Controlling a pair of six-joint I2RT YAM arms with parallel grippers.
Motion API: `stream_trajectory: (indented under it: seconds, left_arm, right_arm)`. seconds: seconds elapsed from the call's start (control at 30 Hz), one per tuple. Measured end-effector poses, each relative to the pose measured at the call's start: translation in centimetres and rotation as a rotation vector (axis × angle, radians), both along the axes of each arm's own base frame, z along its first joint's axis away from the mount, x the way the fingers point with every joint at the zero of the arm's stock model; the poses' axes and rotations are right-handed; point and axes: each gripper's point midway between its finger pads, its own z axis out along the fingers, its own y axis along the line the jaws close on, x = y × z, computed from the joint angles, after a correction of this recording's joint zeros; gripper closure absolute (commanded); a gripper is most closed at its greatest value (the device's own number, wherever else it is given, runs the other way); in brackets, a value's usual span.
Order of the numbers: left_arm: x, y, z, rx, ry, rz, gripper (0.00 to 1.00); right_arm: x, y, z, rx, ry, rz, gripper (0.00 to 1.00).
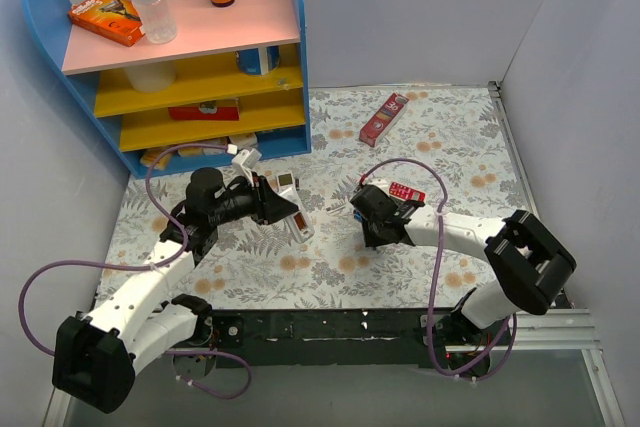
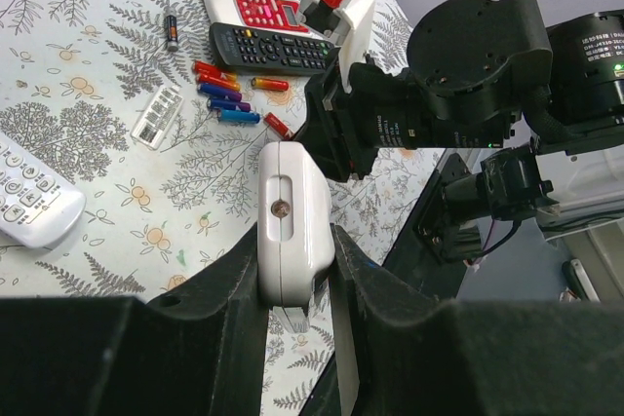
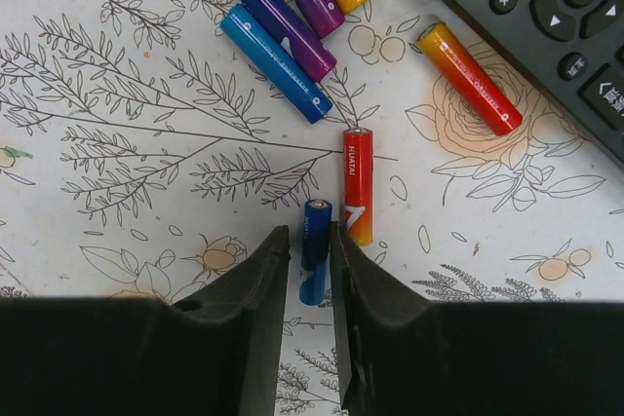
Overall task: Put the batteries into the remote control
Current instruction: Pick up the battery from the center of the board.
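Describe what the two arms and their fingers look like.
The left arm and right arm have white links with bulky black joints. A purple cable loops along each. The fingers are black wedges tapering to blunt tips.

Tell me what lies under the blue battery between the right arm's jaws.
Only the flowered table cover shows under the blue battery; a red battery lies beside it. The jaws hide what is beneath its lower end.

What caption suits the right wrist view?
Right hand straddles a blue battery beside a red battery lying on the floral table.
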Motion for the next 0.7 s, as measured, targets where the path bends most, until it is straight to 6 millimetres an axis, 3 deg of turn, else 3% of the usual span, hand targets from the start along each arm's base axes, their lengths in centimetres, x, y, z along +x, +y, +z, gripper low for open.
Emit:
stream_trajectory:
  seconds: [0.13,0.3,0.53,0.7]
  left_arm:
    - [0.0,-0.1,-0.2,0.0,0.007,-0.006,1.0]
    - [-0.1,-0.2,-0.3,-0.003,0.017,-0.019,1.0]
    - [0.0,-0.4,-0.7,-0.001,0.031,-0.03,1.0]
    - [0.1,-0.7,-1.3,-0.003,0.063,-0.041,1.0]
  right_arm:
    - [0.3,0.2,-0.1,-0.021,0.002,0.016,0.71]
    - [0.7,0.5,0.0,-0.03,0.0,0.035,0.88]
    - [0.7,0.3,0.2,-0.05,-0.007,0.079,0.98]
    - [0.8,0.5,2.4,-0.01,-0.069,0.129,0.99]
